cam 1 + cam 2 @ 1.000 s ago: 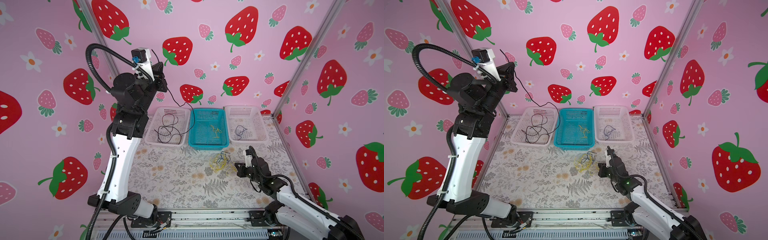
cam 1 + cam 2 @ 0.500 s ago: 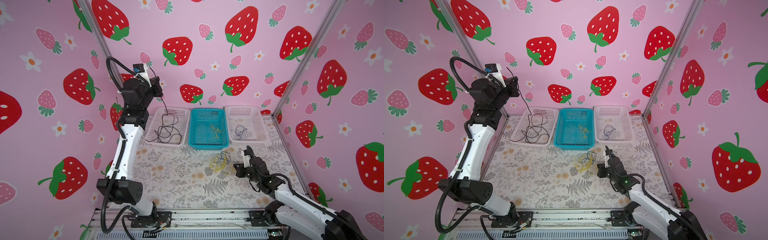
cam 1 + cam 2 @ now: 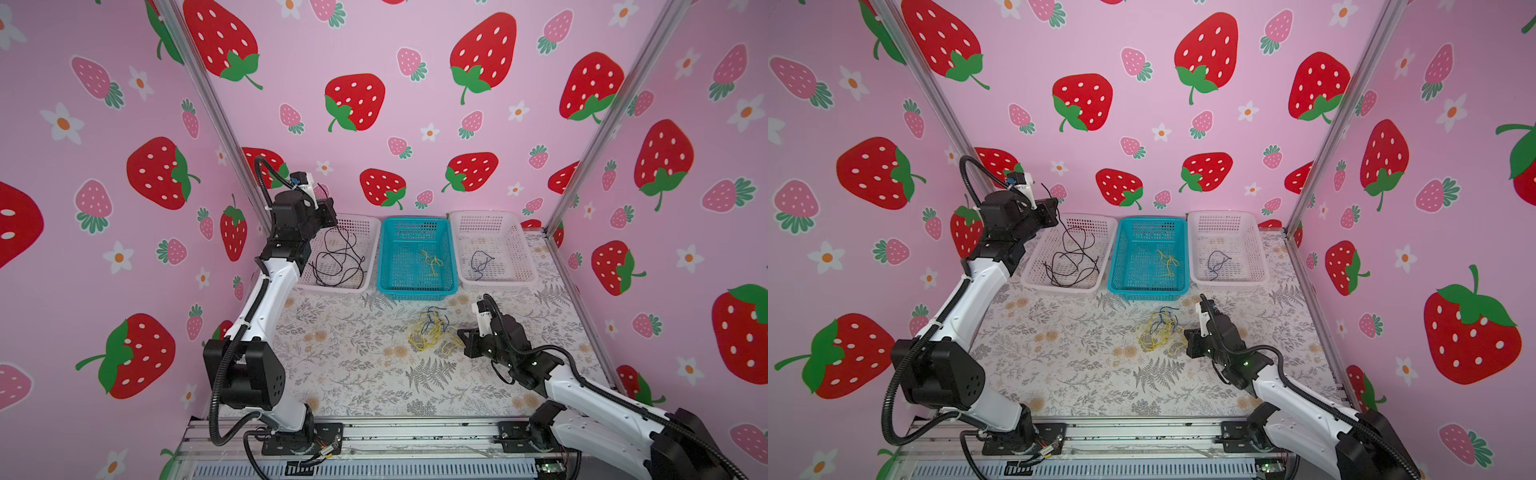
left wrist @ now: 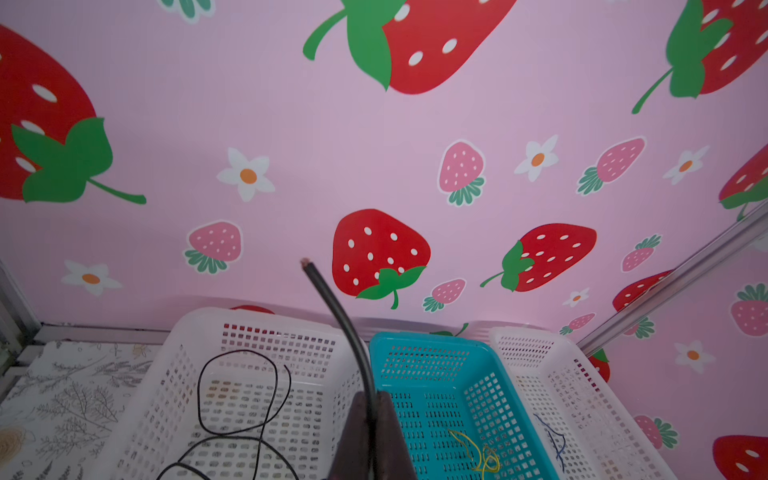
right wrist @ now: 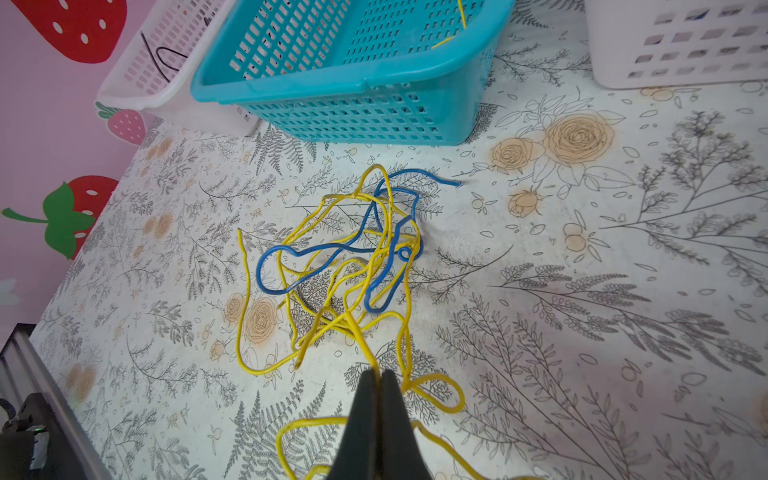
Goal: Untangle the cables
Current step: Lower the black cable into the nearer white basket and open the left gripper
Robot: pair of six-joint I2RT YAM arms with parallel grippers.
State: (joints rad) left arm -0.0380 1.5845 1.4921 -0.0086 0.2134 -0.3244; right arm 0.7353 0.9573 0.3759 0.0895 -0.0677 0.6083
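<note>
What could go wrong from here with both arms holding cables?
The black cable held by the left gripper hangs into the white basket; released carelessly, it might drape over the rim.
The right gripper pinches a yellow cable laced through the blue cable; pulling may tighten the knot.

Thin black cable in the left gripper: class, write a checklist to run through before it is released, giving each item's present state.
1. Left gripper shut on the thin black cable: ok.
2. Black cable hangs down into the left white mesh basket: ok.
3. Black cable free of the yellow-and-blue cable tangle: ok.
4. Right gripper shut on a yellow strand of that tangle: ok.
5. Its lower end settled on the basket floor: cannot tell.
</note>
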